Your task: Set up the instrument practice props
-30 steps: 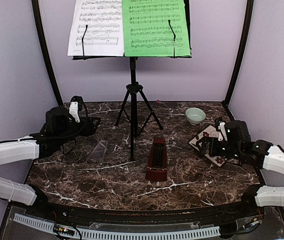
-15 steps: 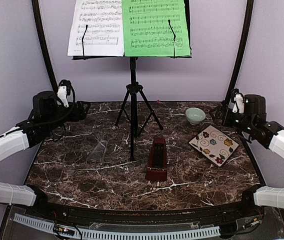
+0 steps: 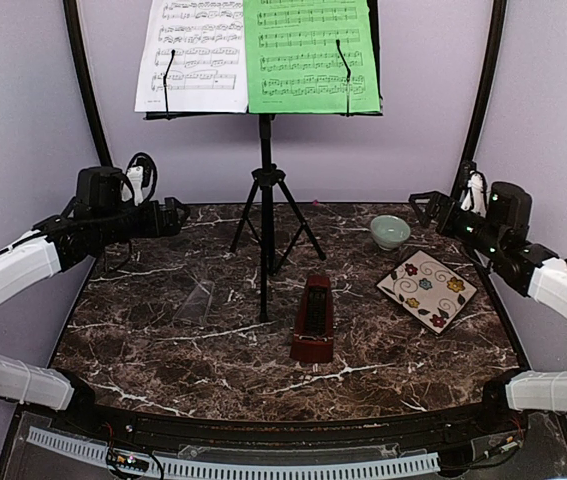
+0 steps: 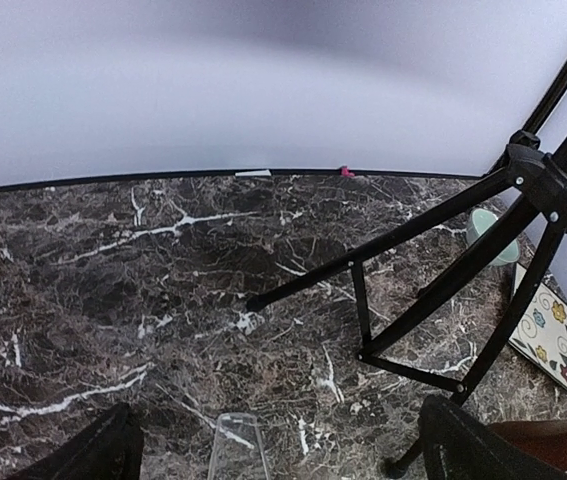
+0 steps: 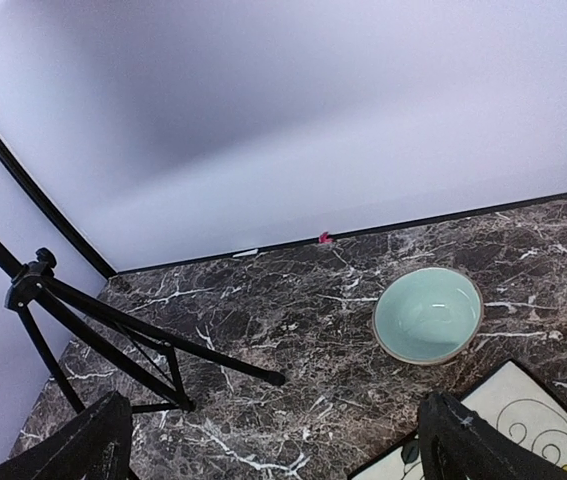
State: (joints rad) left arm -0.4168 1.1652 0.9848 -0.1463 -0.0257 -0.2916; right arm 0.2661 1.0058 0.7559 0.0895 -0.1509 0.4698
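The black music stand (image 3: 265, 200) rises on tripod legs at mid-table. Clipped side by side on its desk are a white music sheet (image 3: 191, 55) and a green music sheet (image 3: 310, 55). The reddish-brown metronome (image 3: 313, 318) sits on the marble in front of the tripod. My left gripper (image 3: 168, 218) hovers open at the back left, pointing at the tripod legs (image 4: 443, 250), with nothing between its fingers (image 4: 93, 455). On the far right, my right gripper (image 3: 425, 207) hangs open and empty, raised above the bowl; its fingertips (image 5: 473, 445) frame bare marble.
A pale-green bowl (image 3: 390, 231) stands at the back right, with a square floral plate (image 3: 427, 289) just in front of it. A small clear plastic piece (image 3: 196, 300) lies left of the tripod. Black frame posts (image 3: 93, 110) flank the back wall.
My left gripper rose toward the back left and its jaws spread wider. My right gripper lifted off the floral plate to the back right, staying open.
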